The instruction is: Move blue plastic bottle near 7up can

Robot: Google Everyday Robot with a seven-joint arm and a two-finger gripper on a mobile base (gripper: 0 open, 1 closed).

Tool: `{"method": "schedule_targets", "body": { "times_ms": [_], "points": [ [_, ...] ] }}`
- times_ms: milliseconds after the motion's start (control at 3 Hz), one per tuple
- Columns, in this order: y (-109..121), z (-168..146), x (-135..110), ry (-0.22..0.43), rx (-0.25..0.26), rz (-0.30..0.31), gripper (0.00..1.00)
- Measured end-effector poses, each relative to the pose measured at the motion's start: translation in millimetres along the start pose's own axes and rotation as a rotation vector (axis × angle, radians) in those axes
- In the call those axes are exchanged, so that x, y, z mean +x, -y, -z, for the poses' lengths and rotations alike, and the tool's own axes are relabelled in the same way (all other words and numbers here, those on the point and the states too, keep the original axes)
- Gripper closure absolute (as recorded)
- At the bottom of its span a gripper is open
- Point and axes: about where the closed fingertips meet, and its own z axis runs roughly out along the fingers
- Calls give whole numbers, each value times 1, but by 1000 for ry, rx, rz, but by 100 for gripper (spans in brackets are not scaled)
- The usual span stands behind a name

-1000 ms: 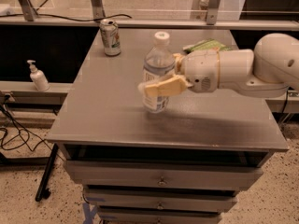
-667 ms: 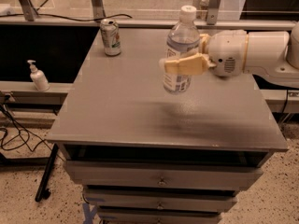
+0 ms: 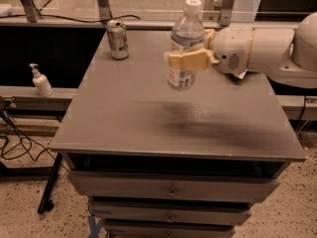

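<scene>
The blue plastic bottle (image 3: 184, 43), clear with a white cap and a white-and-blue label, is held upright and lifted above the grey cabinet top (image 3: 129, 118). My gripper (image 3: 187, 59) reaches in from the right and is shut on the bottle's middle. The 7up can (image 3: 117, 39), silvery with green and red marks, stands upright at the far left corner of the top, well to the left of the bottle.
A small white pump dispenser (image 3: 40, 81) stands on a lower ledge to the left. Drawers (image 3: 171, 190) lie below the top's front edge. Metal frame posts (image 3: 103, 1) and cables run behind the cabinet.
The gripper has lifted the bottle off the top and carried it up and toward the back; it now hangs a little higher and nearer the centre than 0.7 s ago.
</scene>
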Motion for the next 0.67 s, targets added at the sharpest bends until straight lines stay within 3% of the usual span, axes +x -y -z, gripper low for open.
{"method": "schedule_targets", "body": {
  "times_ms": [667],
  "points": [
    [78, -75, -19, 8, 105, 39, 100]
  ]
}}
